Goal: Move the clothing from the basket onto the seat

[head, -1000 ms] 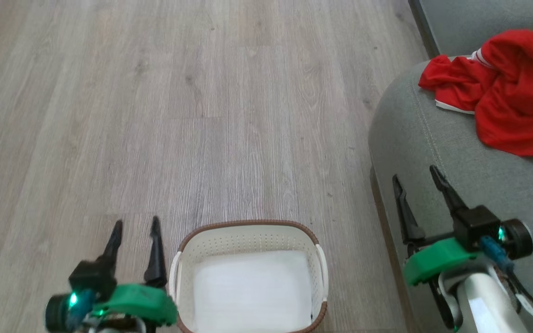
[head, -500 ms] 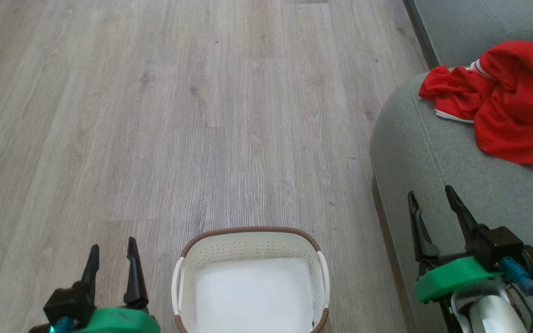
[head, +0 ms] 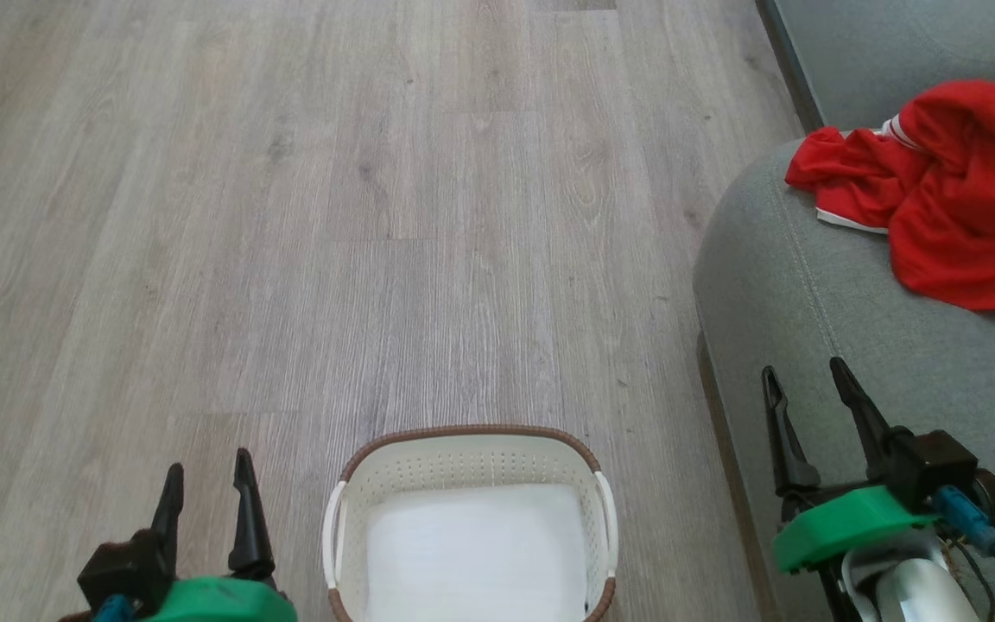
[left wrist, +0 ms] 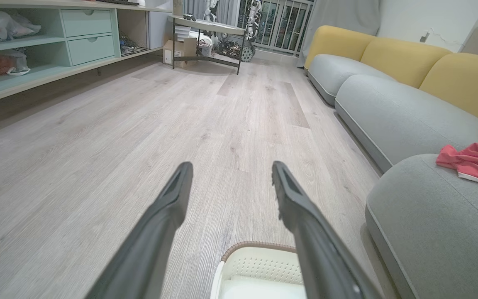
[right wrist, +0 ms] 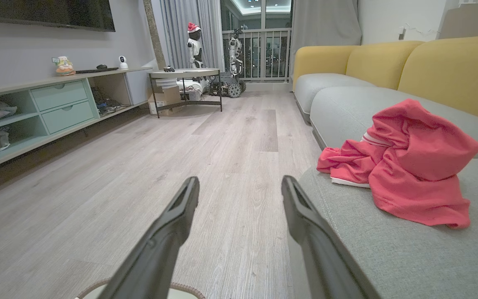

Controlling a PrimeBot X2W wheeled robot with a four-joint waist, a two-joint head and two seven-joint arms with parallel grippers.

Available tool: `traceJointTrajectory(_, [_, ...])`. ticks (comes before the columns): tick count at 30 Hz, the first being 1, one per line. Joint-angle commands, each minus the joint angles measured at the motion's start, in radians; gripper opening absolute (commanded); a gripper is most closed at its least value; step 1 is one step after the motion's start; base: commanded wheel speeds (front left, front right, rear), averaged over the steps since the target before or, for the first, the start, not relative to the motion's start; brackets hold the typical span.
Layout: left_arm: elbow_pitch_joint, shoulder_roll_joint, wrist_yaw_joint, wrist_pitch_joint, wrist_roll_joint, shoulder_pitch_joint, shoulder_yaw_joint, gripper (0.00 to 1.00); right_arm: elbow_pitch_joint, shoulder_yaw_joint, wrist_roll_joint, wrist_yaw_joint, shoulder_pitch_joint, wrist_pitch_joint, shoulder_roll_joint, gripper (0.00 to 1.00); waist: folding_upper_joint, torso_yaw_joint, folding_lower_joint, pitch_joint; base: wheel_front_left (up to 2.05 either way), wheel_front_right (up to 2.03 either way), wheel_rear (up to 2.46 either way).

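Note:
The red clothing (head: pixel 938 190) lies crumpled on the grey-green seat (head: pixel 808 285) at the right, also seen as a heap (right wrist: pixel 409 166) in the right wrist view and at the edge (left wrist: pixel 477 162) of the left wrist view. The white basket (head: pixel 463 458) with its brown rim stands on the floor at bottom centre and holds just a flat white pad (head: pixel 476 553). My left gripper (head: pixel 206 471) is open, low and left of the basket. My right gripper (head: pixel 804 376) is open over the seat's front edge, well short of the clothing, with nothing between its fingers.
Pale wood floor (head: pixel 333 216) stretches ahead and to the left. More grey sofa cushions with yellow backs (left wrist: pixel 388 54) run along the right. A low mint-green cabinet (left wrist: pixel 35 50) lines the left wall, and a small round table (right wrist: pixel 185 79) stands far ahead.
Over the second both grippers dropped lower in the head view, the left one most; the picture also shifted slightly. Clothing, basket and open jaws are as before.

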Motion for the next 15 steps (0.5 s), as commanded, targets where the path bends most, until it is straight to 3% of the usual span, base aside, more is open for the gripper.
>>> traceJointTrajectory(1, [-0.024, -0.003, -0.004, -0.013, 0.014, -0.039, 0.042, 1.00, -0.026, 0.024, 0.008, 0.007, -0.032, -0.009, 0.002, 1.00, 0.0000, 0.001, 0.0001, 0.000, 0.00, 0.00, 0.00])
traceJointTrajectory(15, [0.000, -0.017, -0.017, -0.013, 0.032, -0.042, 0.063, 1.00, -0.010, 0.026, 0.013, 0.007, -0.033, -0.009, 0.002, 1.00, 0.0000, 0.007, 0.0001, -0.001, 0.00, 0.00, 0.00])
